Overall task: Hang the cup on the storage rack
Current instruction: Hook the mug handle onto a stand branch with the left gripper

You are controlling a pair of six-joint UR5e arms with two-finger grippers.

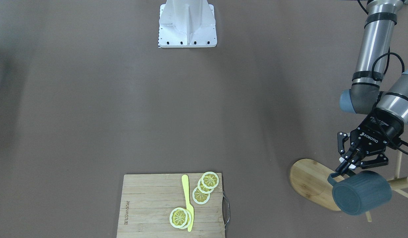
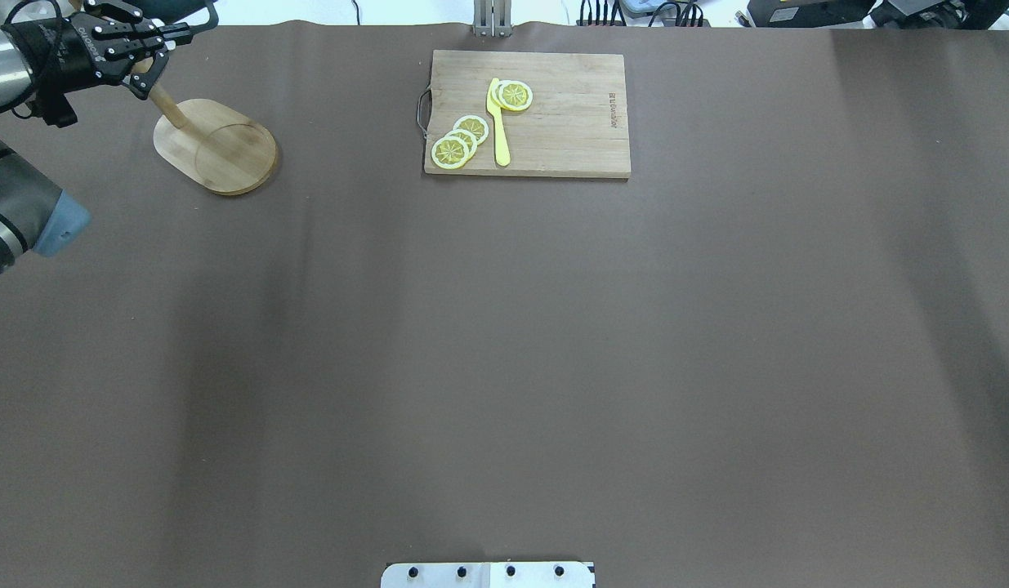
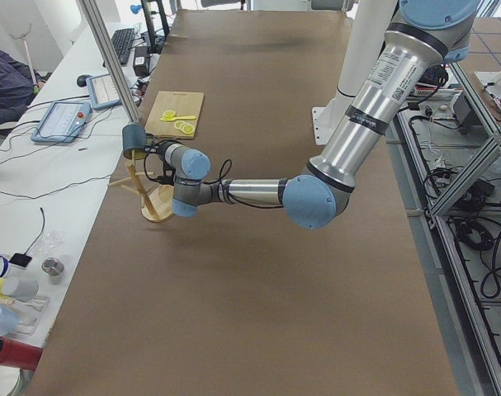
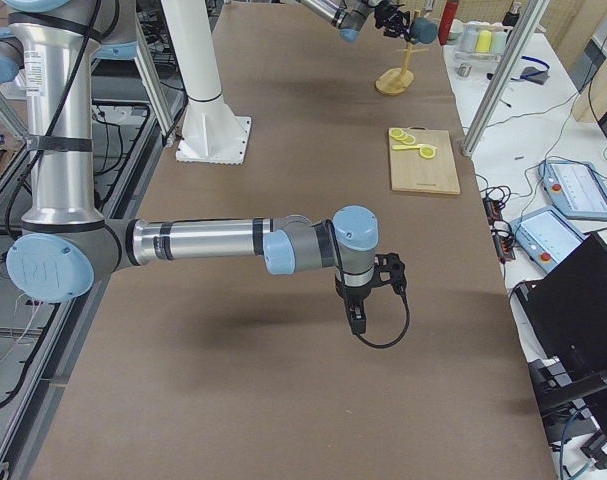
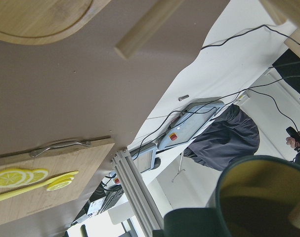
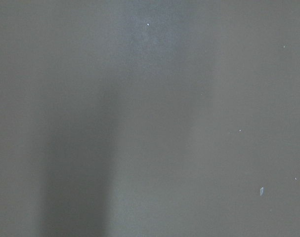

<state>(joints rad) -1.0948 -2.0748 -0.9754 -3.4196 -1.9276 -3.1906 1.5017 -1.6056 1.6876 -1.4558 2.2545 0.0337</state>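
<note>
The cup (image 1: pixel 362 193) is a dark blue-grey mug with a mustard-yellow inside (image 5: pixel 261 197). It hangs tipped on its side above the table. My left gripper (image 1: pixel 343 169) is shut on its handle. The storage rack has an oval bamboo base (image 1: pixel 311 183), a round post (image 2: pixel 167 102) and thin pegs (image 1: pixel 402 181). The cup is right beside the pegs, and in the left wrist view a peg tip (image 5: pixel 299 217) shows at its mouth. My right gripper (image 4: pixel 388 275) hangs low over bare table far from the rack; it is open.
A slatted cutting board (image 1: pixel 172 206) holds lemon slices (image 1: pixel 206 185) and a yellow knife (image 1: pixel 188 201) at the table's far-side middle. The robot's white base (image 1: pixel 187 23) stands opposite. Monitors, cables and a person sit beyond the table's edge (image 5: pixel 224 138).
</note>
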